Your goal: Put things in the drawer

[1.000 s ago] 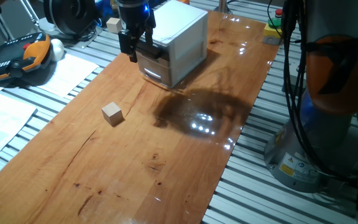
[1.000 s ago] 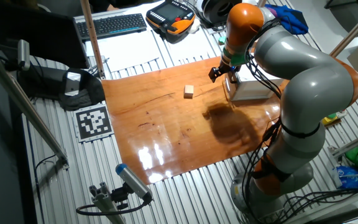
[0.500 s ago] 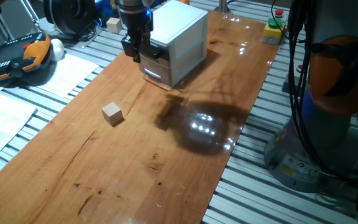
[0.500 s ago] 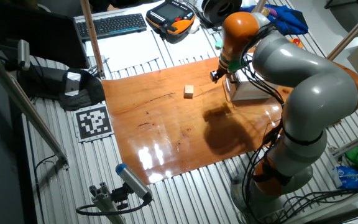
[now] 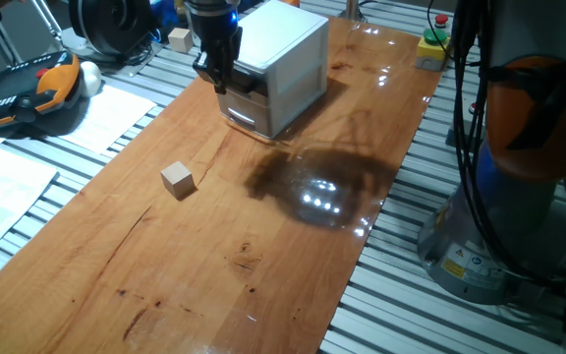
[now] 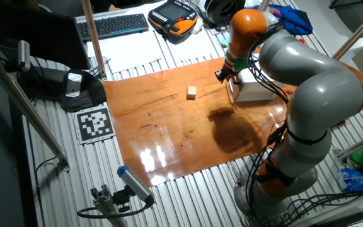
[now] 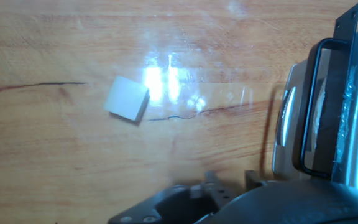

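The gripper hangs at the front face of the white cabinet, right at the dark handle bar of the upper drawer; its fingers sit close together, but whether they clasp the bar or merely hover beside it cannot be told from either fixed view. In the other fixed view the gripper sits at the same spot against the cabinet, below the orange and grey arm. The drawer looks closed or nearly so; the lower drawer with its pale front lies just beneath it. The cabinet stands on the wooden table near its far edge. One wooden cube rests on the table well apart from the cabinet, towards the left edge, sitting flat; it shows also in the other fixed view. In the hand view the cube lies on the wood at the left, with the handle bar at the right edge. A second cube lies off the table, on the slatted bench behind the far left corner.
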